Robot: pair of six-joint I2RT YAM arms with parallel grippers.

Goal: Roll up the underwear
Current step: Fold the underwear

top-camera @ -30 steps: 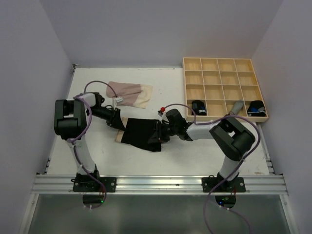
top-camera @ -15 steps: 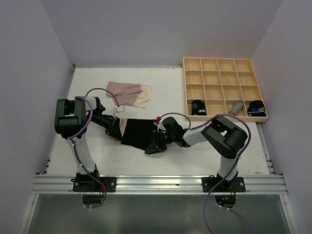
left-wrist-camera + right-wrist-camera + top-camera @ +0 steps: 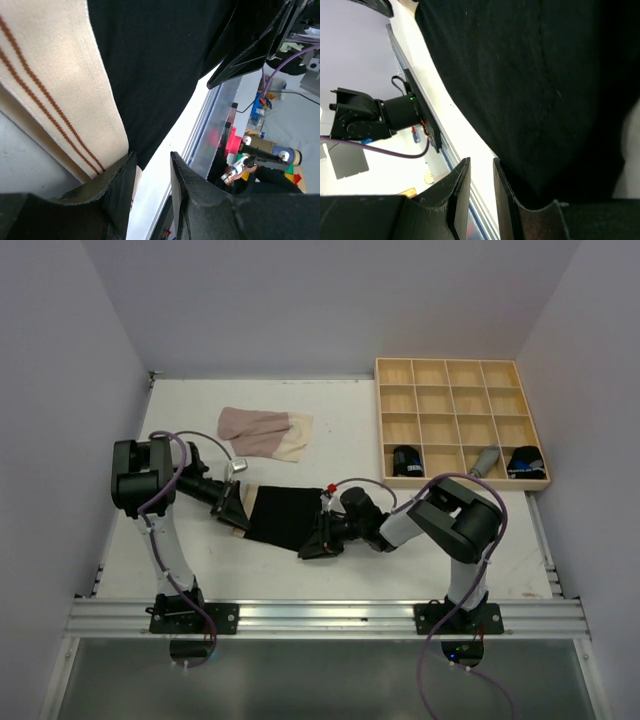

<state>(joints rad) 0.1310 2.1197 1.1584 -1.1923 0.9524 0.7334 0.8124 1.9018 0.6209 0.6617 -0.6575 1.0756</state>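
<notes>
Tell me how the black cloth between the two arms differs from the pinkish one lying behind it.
The black underwear is dark with a striped beige band; the pink underwear is pale pink and cream. The black underwear is met at its ends by the left fingers and right fingers; the pink underwear lies untouched, farther back. Both are thin soft cloth on the white table.

Bright, even light — soft shadows

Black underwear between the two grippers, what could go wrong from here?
The left gripper and right gripper meet the black underwear only at its edges, so it may slip free. Its beige band could bunch and spoil the roll. The grippers face each other across it and might collide.
</notes>
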